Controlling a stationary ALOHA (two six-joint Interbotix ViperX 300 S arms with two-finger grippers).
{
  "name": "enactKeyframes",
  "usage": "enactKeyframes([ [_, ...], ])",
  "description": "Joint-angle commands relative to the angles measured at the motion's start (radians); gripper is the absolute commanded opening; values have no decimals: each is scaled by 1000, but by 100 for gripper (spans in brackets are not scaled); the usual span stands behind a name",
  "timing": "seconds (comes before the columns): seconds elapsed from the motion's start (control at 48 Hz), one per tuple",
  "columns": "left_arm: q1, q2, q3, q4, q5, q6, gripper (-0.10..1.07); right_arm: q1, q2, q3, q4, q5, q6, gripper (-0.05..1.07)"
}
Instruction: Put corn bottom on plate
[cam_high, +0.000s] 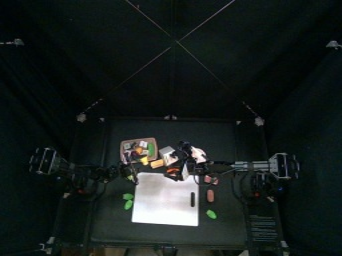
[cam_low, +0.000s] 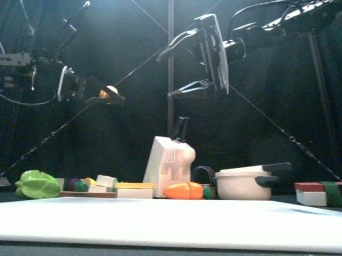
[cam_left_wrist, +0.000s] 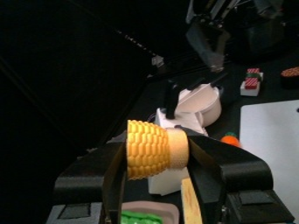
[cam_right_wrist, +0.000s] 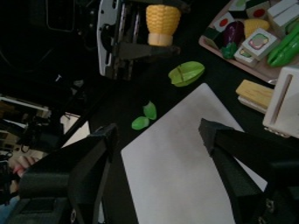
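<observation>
The left gripper (cam_left_wrist: 158, 162) is clamped on a yellow ribbed corn bottom with a pale cut stem end (cam_left_wrist: 156, 149), one black jaw pressing on each side of it. The right wrist view shows the same corn bottom (cam_right_wrist: 163, 23) held up above the black table by the left arm, clear of the surface. In the front view the left arm hangs at about ten o'clock, with the corn piece (cam_low: 110, 95) a small bright spot at its tip.

The right gripper (cam_right_wrist: 163, 153) is spread apart and holds nothing, poised over the white rectangular board (cam_right_wrist: 193, 140). Near that board's left edge lie three green leaf-shaped pieces, a larger (cam_right_wrist: 184, 73) and two smaller ones (cam_right_wrist: 145, 116).

From above, the white board (cam_high: 167, 199) sits at six o'clock on the table, and a tray of toy food pieces (cam_high: 140, 152) lies at about eleven o'clock from it. In the front view, a white knife block (cam_low: 170, 165), an orange piece (cam_low: 185, 190) and a white pot with a black handle (cam_low: 245, 183) stand beyond the board. I cannot pick out a plate with certainty.
</observation>
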Motion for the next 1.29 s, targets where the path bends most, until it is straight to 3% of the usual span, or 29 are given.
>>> enactKeyframes([
  [0.0, 5, -5, -12, -17, 5, 0, 59, 6, -34, -12, 3, -5, -3, 103],
  [0.521, 29, -6, -8, -48, 20, -2, 59, 5, -25, -11, 5, 9, -3, 103],
  [0.917, 91, -6, -20, -250, 80, -6, 59, 8, -11, -12, 0, 20, -3, 103],
  [1.271, 153, 6, -23, -364, 101, -11, 59, 8, 23, -18, -3, 20, -6, 103],
])
